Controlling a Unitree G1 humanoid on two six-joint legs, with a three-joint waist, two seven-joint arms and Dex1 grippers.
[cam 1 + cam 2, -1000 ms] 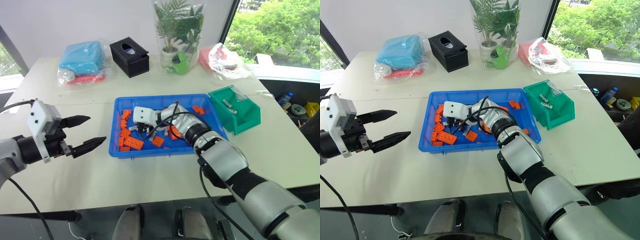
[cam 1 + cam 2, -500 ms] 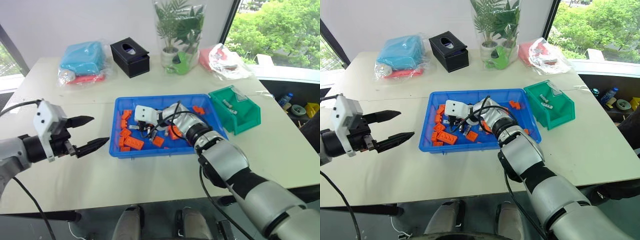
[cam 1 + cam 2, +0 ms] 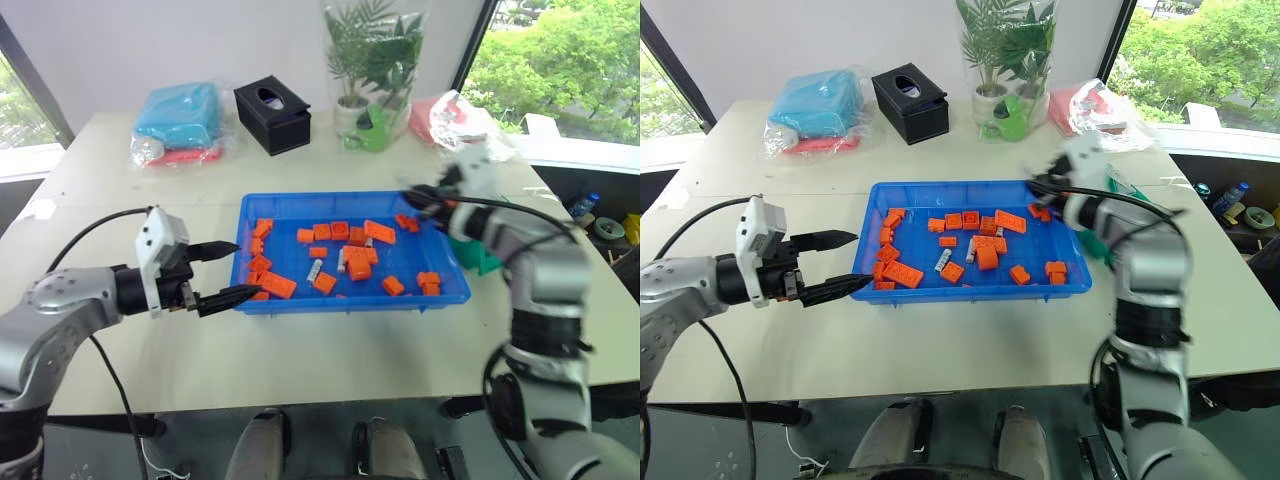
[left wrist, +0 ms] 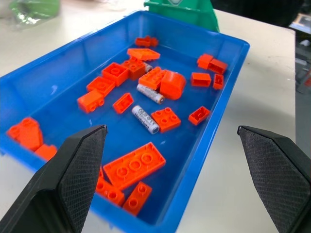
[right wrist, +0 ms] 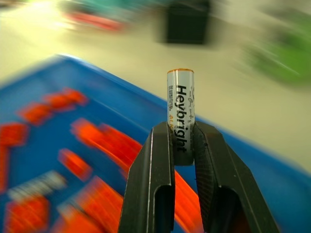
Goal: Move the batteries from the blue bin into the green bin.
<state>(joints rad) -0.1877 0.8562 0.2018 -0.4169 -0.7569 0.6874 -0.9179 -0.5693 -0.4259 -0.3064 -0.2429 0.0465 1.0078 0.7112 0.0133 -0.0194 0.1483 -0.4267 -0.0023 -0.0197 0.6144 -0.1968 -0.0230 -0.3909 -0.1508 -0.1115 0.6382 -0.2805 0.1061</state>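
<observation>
The blue bin point(image 3: 283, 205) lies mid-table, scattered with orange bricks point(image 3: 278, 285). Three batteries point(image 3: 314, 269) point(image 4: 145, 119) lie among them near its middle. My right gripper point(image 3: 408, 197) hovers over the bin's far right corner, shut on a fourth battery point(image 5: 180, 109) that stands upright between its fingers point(image 5: 154, 165). The green bin point(image 4: 187, 12) sits just past the blue bin's right end, mostly hidden behind my right arm in the head views. Level with the blue bin's left wall, my left gripper point(image 3: 248, 268) is open and holds nothing.
Along the far edge of the table stand a teal wrapped bundle point(image 3: 180, 115), a black tissue box point(image 3: 272, 102), a potted plant point(image 3: 375, 55) with a light green scoop point(image 3: 372, 128), and a pink bag point(image 3: 462, 115). Bare table lies in front of the blue bin.
My right gripper shut on a battery among the bricks, rose with it and swung right to the bin's far right corner. My left gripper moved closer to the bin's left wall. The camera shifted.
</observation>
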